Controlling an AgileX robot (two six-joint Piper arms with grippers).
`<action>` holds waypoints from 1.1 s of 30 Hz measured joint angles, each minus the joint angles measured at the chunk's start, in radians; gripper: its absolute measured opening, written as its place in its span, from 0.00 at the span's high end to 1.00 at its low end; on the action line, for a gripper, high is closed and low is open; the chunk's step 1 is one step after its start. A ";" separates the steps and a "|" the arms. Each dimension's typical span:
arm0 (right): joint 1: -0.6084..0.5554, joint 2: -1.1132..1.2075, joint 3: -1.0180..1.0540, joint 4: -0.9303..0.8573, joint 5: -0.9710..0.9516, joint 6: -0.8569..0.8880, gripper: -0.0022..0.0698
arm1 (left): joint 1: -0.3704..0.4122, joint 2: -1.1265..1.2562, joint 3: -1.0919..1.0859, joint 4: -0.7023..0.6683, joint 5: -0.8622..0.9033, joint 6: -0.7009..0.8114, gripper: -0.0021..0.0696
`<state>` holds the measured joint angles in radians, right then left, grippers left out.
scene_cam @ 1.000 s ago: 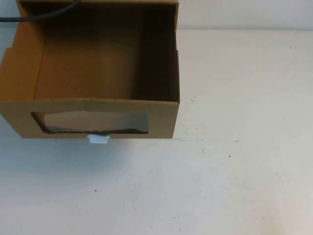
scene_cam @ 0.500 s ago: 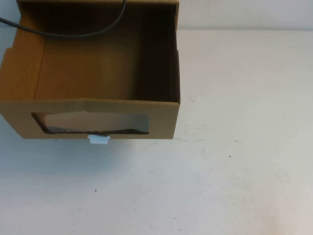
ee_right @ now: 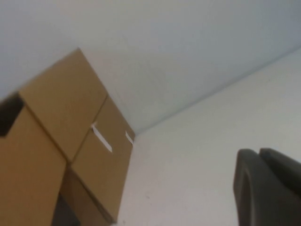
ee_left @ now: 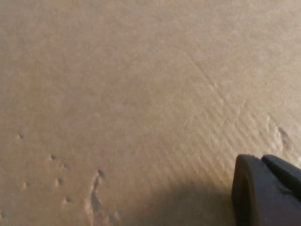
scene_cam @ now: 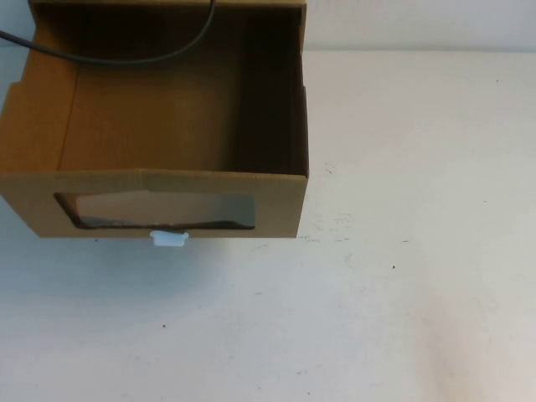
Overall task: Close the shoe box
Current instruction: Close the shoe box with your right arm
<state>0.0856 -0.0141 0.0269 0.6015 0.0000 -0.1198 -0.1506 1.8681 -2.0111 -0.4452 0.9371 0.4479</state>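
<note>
The brown cardboard shoe box (scene_cam: 276, 201) stands at the table's far left. Its drawer is pulled out toward me and open on top, and its inside looks empty. The front has a wide clear window (scene_cam: 159, 209) with a small white pull tab (scene_cam: 168, 239) below it. Neither gripper shows in the high view. My left gripper (ee_left: 261, 161) is close over plain brown cardboard (ee_left: 117, 94), its dark fingers together. My right gripper (ee_right: 258, 153) hangs over the white table, fingers together and empty, with the brown box (ee_right: 61, 141) away to one side.
A black cable (scene_cam: 126, 59) sags across the far end of the open drawer. The white table (scene_cam: 402, 251) stretches to the right of the box and in front of it. A pale wall (ee_right: 164, 42) rises behind the table.
The black cable has swung further across the top of the open drawer. The box and its drawer have not moved.
</note>
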 joint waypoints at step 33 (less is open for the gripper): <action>0.325 1.084 -0.986 -0.253 1.064 0.087 0.99 | -0.001 0.000 0.000 0.000 0.000 0.002 0.98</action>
<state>0.4103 1.0696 -0.9596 0.3484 1.0637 -0.0330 -0.1514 1.8681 -2.0111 -0.4452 0.9371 0.4502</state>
